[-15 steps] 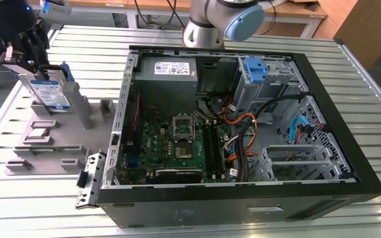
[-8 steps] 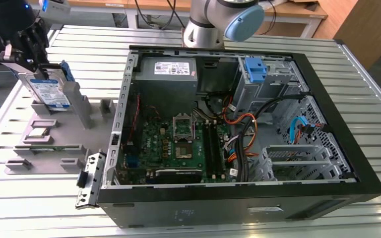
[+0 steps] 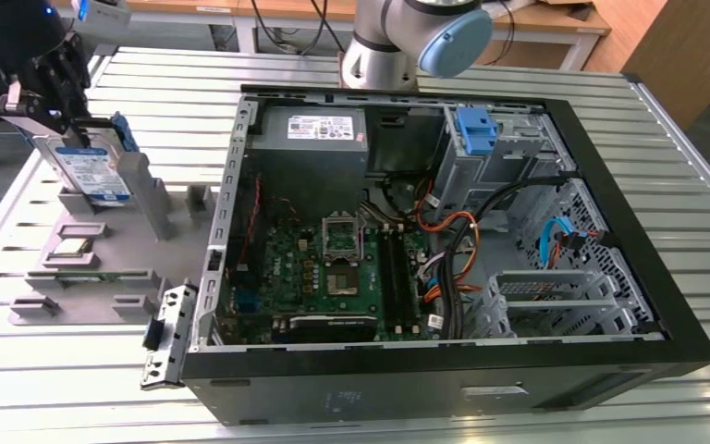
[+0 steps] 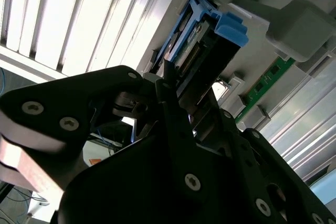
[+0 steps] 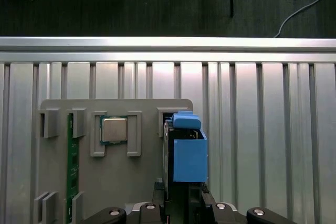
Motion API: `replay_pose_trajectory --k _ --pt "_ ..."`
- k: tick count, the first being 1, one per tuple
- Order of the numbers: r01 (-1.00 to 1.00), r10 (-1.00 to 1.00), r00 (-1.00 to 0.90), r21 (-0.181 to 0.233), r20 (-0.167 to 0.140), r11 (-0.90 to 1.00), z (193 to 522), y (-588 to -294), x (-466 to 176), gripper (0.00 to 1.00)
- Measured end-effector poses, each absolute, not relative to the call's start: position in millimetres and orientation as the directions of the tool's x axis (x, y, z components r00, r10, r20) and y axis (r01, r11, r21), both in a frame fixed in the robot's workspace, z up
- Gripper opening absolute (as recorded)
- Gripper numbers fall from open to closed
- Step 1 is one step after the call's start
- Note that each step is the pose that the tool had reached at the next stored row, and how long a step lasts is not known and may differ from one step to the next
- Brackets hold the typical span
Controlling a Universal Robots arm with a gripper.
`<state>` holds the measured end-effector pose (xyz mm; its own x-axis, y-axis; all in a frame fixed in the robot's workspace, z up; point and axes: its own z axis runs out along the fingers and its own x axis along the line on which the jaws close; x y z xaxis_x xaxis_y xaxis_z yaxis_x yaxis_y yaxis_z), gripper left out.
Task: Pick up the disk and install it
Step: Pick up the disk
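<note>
The disk, a silver drive with a blue-and-white label in a blue carrier, stands on edge at the exterior view's left. Its lower end is at the upright posts of the grey fixture; I cannot tell whether it still rests in the slot. My gripper comes down from above and is shut on the disk's upper end. In the first wrist view the disk shows edge-on, with the gripper flanking it. In the second wrist view the disk and its blue handle tab stick out past the black fingers.
An open computer case lies on the slatted metal table, with a grey power supply box and a blue bracket in its drive bay. The fixture also holds a processor chip and a green memory stick. The arm's base stands behind the case.
</note>
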<state>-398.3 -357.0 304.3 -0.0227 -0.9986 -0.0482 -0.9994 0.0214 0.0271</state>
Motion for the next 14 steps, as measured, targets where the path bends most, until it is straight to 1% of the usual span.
replay_pose_trajectory --k 14 --pt "-0.999 -0.999 -0.023 0.027 -0.048 0.021 303.8 -358.8 -399.5 0.35"
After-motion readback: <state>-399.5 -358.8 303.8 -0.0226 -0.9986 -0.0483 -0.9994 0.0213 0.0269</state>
